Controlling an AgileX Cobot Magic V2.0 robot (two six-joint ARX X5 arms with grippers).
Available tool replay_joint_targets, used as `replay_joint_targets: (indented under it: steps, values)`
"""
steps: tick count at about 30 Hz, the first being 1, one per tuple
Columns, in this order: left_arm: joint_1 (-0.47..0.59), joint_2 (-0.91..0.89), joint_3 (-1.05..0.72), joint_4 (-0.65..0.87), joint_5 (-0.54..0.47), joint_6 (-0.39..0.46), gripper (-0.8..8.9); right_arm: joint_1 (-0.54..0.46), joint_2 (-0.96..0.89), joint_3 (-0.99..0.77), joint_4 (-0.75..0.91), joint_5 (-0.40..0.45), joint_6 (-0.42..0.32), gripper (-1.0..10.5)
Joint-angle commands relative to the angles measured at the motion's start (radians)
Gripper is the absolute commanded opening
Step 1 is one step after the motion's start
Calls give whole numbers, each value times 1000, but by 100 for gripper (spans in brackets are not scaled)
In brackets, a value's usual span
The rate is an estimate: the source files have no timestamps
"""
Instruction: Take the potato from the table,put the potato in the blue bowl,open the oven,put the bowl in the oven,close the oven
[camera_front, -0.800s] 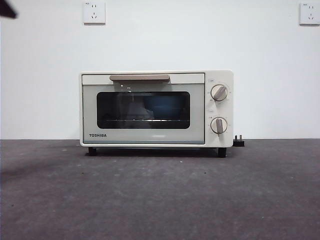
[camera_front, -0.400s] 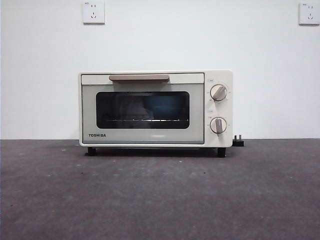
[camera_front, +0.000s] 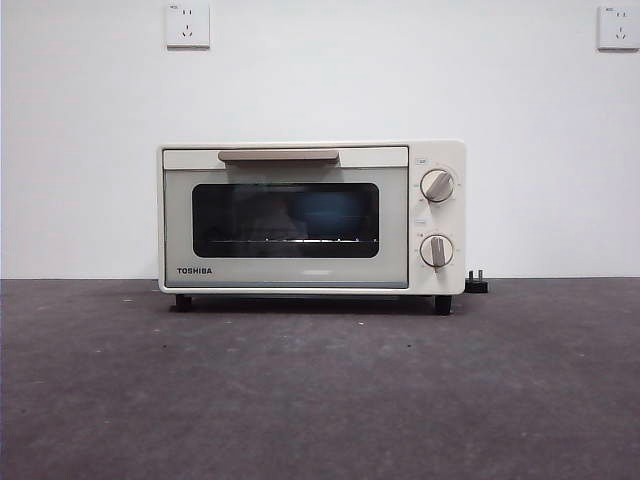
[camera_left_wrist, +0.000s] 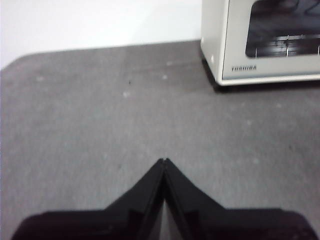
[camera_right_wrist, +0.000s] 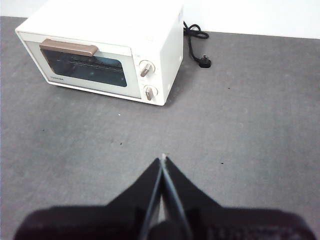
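Over the bare grey table (camera_front: 320, 400), both arms are waiting well back from the work: the left gripper (camera_left_wrist: 164, 161) and the right gripper (camera_right_wrist: 163, 158) are each hanging empty, jaws pressed together. Farther off, the oven (camera_front: 311, 217) is standing with its door closed, and the blue bowl (camera_front: 330, 215) is sitting inside behind the glass.

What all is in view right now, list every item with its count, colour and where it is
oven: one, cream-white, at the table's far side by the wall, door shut
blue bowl: one, blue, inside the oven behind the glass
power plug: one, black, unplugged on the table beside the oven
wall sockets: two, white, high on the wall
table: one, dark grey
left gripper: black, shut, above bare table
right gripper: black, shut, above bare table
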Motion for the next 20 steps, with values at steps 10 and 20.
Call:
replay_joint_targets:
  steps: [10,20]
  values:
    - [-83,-84,-10,-40,-29,-11,-4,0,0,-8,-16,3,6,1]
    - [-92,-84,-10,-40,-33,-12,-4,0,0,-8,-16,4,7,1]
